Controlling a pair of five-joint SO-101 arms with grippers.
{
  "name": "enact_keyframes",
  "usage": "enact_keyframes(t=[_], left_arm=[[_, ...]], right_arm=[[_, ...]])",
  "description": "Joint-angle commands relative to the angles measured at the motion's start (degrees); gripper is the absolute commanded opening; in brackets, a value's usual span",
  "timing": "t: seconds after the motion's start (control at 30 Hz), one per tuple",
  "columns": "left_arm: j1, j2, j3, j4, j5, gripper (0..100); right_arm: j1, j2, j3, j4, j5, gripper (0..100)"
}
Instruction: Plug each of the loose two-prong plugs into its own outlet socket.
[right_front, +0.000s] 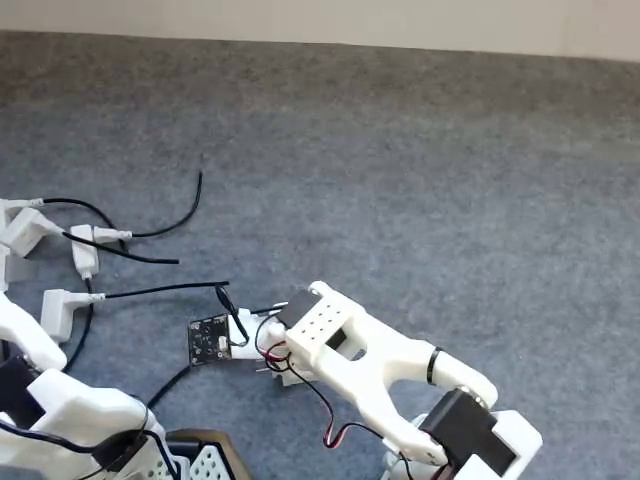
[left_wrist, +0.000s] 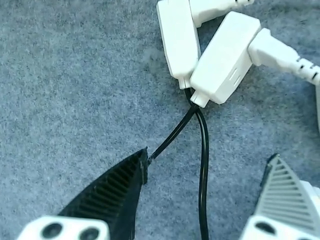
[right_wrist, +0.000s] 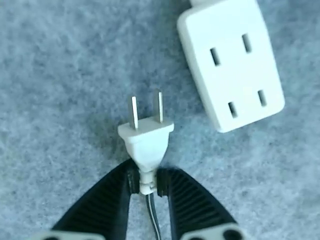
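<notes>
Right pincer (right_wrist: 147, 184) around white two-prong plug (right_wrist: 146, 136)

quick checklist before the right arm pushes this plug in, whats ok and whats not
1. Right tool shut on the plug at its neck: ok.
2. Prongs straight and clear: ok.
3. Slots of the outlet block free: ok.
4. Prongs lined up with a slot pair: not ok, the block lies off to one side, angled.
5. Left tool bracing that block: not ok, it is open over two black cords.
</notes>
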Motion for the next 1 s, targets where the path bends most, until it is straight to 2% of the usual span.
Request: enact_keyframes(t=[0.0,0.1,0.2,0.3,0.43,0.6,0.73,0.83,0.97], left_arm=[[-0.7,-0.8,-0.5,-0.7,-0.5,36],[-0.2,-2.5,-1.5,2.7,-0.2,36],[2.9,-8.1,-2.2,12.7,-0.2,36],[8.5,-16.7,-1.5,21.7,-0.2,36],[18.8,-31.3,3.6,28.8,1.4,36],[35.6,-52.5,14.9,29.4,11.4,37],[48.8,-67.7,26.8,25.7,22.2,45],[52.8,-76.9,34.7,20.4,28.3,47],[53.8,-83.4,40.5,17.5,31.3,47]], right_arm=[[0.9,-1.0,-2.9,5.9,-0.2,0.5],[3.5,-2.9,-8.5,9.0,-11.5,0.5],[5.1,-10.7,-10.8,5.7,-18.6,0.5],[5.3,-21.8,-4.2,-2.4,-25.1,0.5],[6.4,-34.5,8.2,-10.9,-28.2,0.5],[7.3,-41.6,17.1,-11.9,-33.1,0.5],[7.2,-43.7,20.1,-11.9,-37.1,0.5],[6.7,-44.6,21.3,-11.9,-38.0,0.5],[3.5,-45.6,21.9,-11.6,-38.0,0.5]])
